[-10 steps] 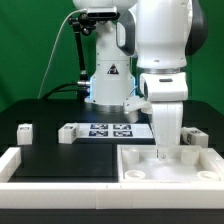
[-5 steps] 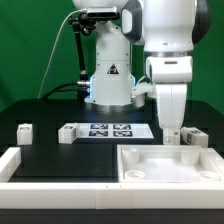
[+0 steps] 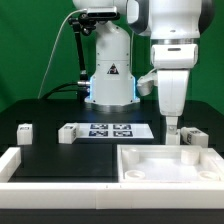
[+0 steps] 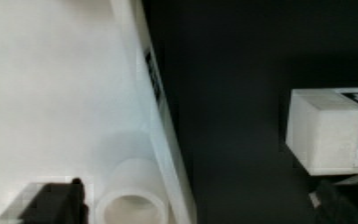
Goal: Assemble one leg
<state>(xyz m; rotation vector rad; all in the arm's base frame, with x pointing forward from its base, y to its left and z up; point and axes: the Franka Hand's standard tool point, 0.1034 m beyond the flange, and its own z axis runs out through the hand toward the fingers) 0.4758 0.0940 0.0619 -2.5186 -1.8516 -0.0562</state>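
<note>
Your leg [image 3: 190, 137], at the exterior view's right, looks light, rigid, slick plastic, so pinch its flat opposite sides; end effector [image 3: 172, 129] just beside it, spread open.

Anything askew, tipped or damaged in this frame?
Nothing stands out: all three legs sit squarely and apart, the tray piece lies flat, the hand hangs beside the leg at the exterior view's right.

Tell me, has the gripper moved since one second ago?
Yes. The gripper has risen out of the white tray-like piece and shifted toward the exterior view's right. It now hangs near the piece's back rim, close to the leg.
</note>
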